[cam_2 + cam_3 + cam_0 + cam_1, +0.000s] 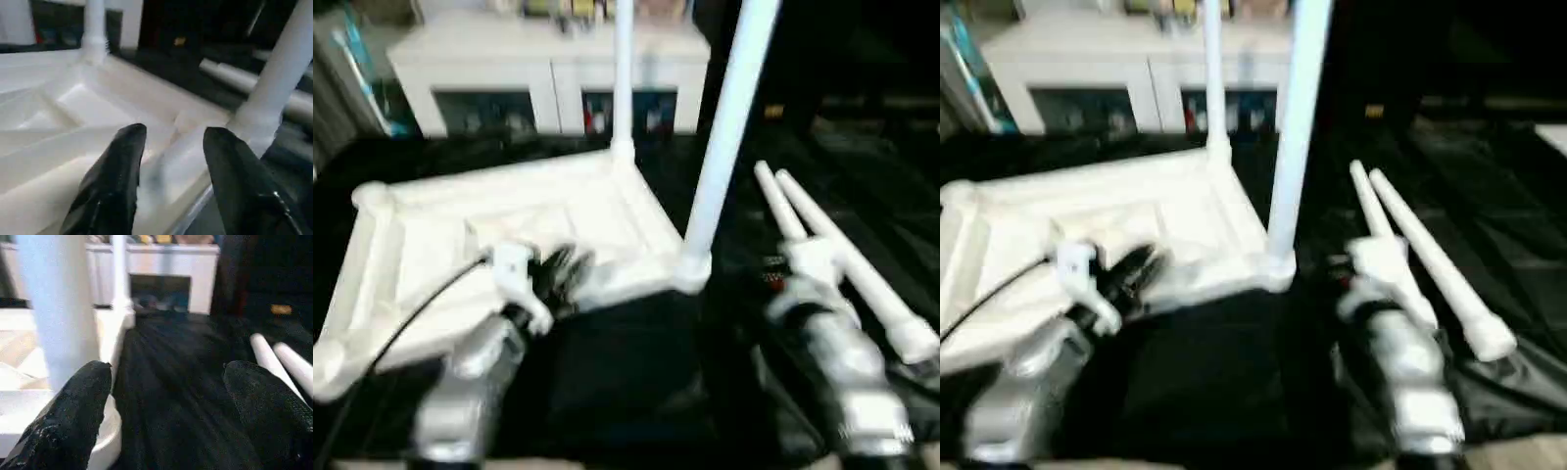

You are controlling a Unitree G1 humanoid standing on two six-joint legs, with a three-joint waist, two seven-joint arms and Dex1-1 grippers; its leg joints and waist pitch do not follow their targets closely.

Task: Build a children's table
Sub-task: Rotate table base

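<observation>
A white cabinet [548, 73] with glass doors stands at the back, far beyond both sets of fingers. A black cloth [626, 382] covers the surface in front of it.

The table top [440, 245] lies upside down on the cloth, ribbed underside up, mostly under and ahead of the left fingers. Two legs already stand upright in its corner sockets: the near leg [724, 127] rises from the corner between the two grippers, and the far leg [623, 78] rises from the corner beyond it. Two loose legs [842, 259] lie side by side on the cloth, touching or nearly so, beyond the right fingers and on their outer side.

The left gripper [171, 161] hovers over the near edge of the top, with the socket of the near leg just off its right finger. Its fingers [117, 176] are spread apart and hold nothing; whether they touch the plastic below cannot be told.

The right gripper [166, 401] sits over bare cloth. Its fingers [73, 411] are spread wide and empty, the left one just beside the base of the near leg, the right one short of the loose legs.
</observation>
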